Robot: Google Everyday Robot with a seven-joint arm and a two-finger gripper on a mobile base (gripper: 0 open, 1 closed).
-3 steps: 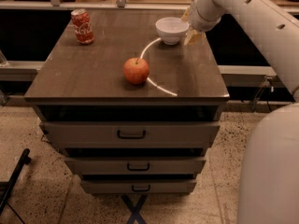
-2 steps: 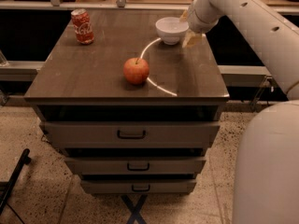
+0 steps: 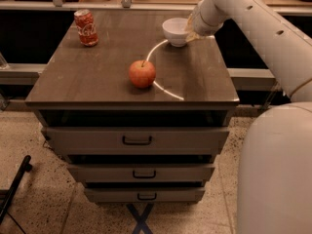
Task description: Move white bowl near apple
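Observation:
The white bowl (image 3: pixel 175 30) stands upright at the back right of the dark tabletop (image 3: pixel 97 77). The red-orange apple (image 3: pixel 142 73) with a short stem sits near the middle of the top, in front and to the left of the bowl. My gripper (image 3: pixel 191 32) is at the bowl's right side, right against its rim, at the end of the white arm (image 3: pixel 253 28) that comes in from the right. The arm's wrist hides most of the gripper.
A red soda can (image 3: pixel 86 27) stands at the back left of the tabletop. The top belongs to a cabinet with three drawers (image 3: pixel 136 140). A curved light streak (image 3: pixel 161 84) runs across the top between bowl and apple. Part of my white arm (image 3: pixel 278 169) fills the lower right.
The arm has shifted slightly at the bowl's right side. The bowl, apple and can have not visibly moved.

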